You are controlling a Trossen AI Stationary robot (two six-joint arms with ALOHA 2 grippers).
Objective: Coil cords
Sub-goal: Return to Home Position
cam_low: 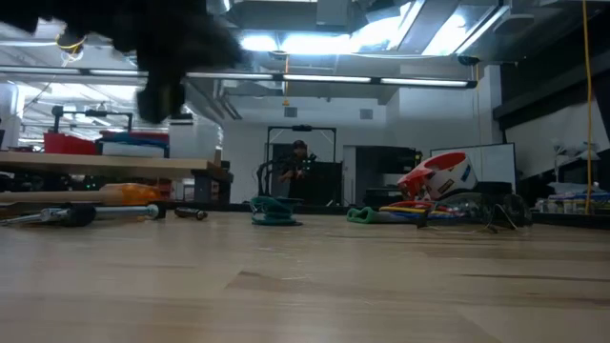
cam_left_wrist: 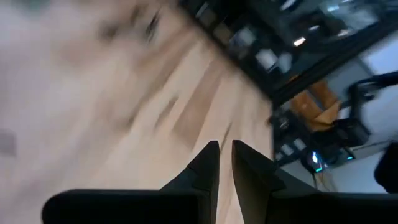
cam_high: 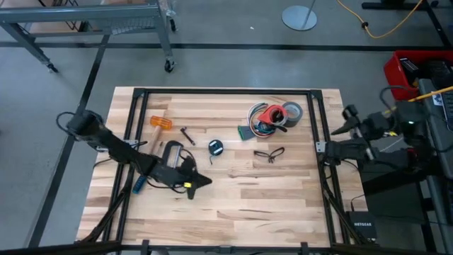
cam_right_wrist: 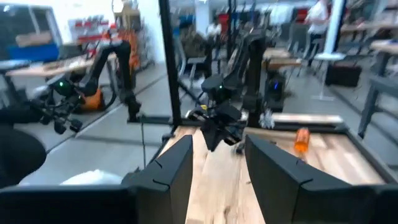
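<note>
Left gripper (cam_high: 202, 180): above the light wooden worktop (cam_high: 269, 212), left of its middle. Jaws drawn almost together, nothing between them.

Right gripper (cam_high: 324, 147): at the worktop's right edge, facing in across the boards. Jaws part open, empty.

Dark teal-green cord (cam_high: 216, 147): wound into a small round coil, lying flat. It sits near the left gripper's tip without touching, on the side toward the red and grey tape rolls (cam_high: 274, 113). Being round, it has no long axis and points nowhere. The left arm is the nearer.

Pair of black-framed safety glasses: lying open, between the coil and the right gripper. Its long axis runs roughly left to right, one end toward each arm. The left gripper looks nearer.

Judgement: the green cord is done and the pair of glasses remains. A grasp on it would come in along its length.
</note>
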